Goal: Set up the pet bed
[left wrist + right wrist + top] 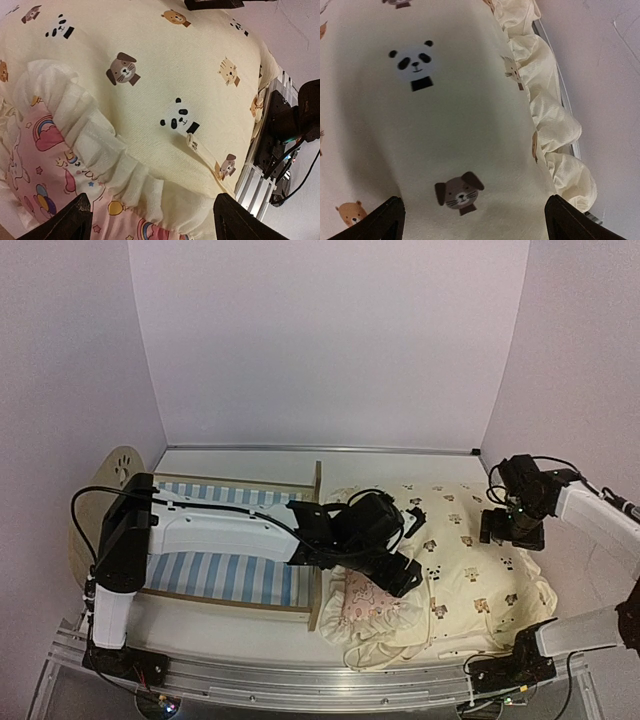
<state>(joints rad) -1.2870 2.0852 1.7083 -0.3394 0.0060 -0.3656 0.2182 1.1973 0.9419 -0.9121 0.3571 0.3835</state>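
Observation:
The pet bed [215, 575] stands at the left: light-wood frame, paw-print headboard [120, 468], blue-and-white striped base, flat footboard [316, 540]. Right of it lies a cream animal-print ruffled blanket [470, 560] [165, 65] [445, 125], with a small pink ruffled pillow [365, 608] [45, 165] against its near left corner. My left gripper [405, 580] [155, 220] reaches over the bed and hangs open, its fingers either side of the pillow's white ruffle and the blanket edge. My right gripper [508, 535] [480, 225] is open just over the blanket's right part, holding nothing.
An aluminium rail [300, 680] runs along the near table edge between the arm bases. Lilac walls close the back and both sides. The blanket's ruffle [555, 125] lies close to the right wall. The right arm's base [292, 125] shows at the near right corner.

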